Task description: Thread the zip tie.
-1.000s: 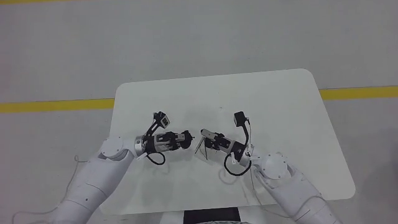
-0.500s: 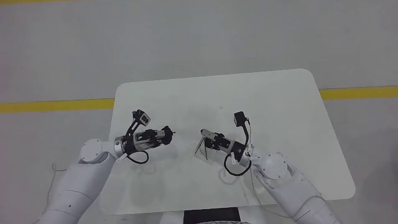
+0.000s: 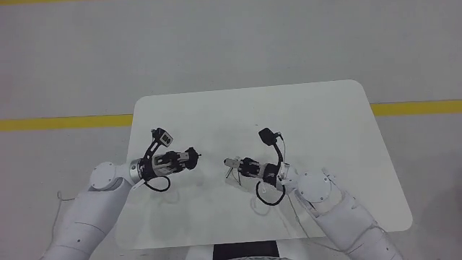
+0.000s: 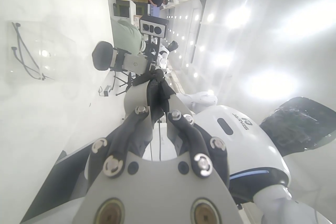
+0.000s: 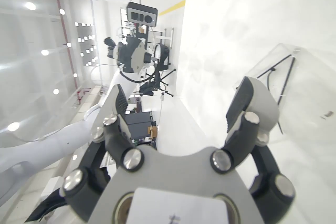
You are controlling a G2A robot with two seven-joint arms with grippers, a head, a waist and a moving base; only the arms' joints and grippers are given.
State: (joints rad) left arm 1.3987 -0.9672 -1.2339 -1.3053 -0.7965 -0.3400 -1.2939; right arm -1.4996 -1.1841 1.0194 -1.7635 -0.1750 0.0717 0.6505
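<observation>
The zip tie (image 3: 231,174) lies on the white table (image 3: 325,115), in a clear tray (image 5: 302,70) with other black ties. We see the right gripper (image 3: 227,163) just beside it, and its two fingers are spread wide apart. The left gripper (image 3: 196,154) is off to the side, near but not touching, and its fingers are pressed together. We cannot tell if it pinches anything.

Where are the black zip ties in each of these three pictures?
Top view: zip ties lie on the white table beside the right gripper.
Left wrist view: zip ties far off, on a clear tray.
Right wrist view: zip ties close, on that tray, past the open jaws.
Shared landmark: the white table.
</observation>
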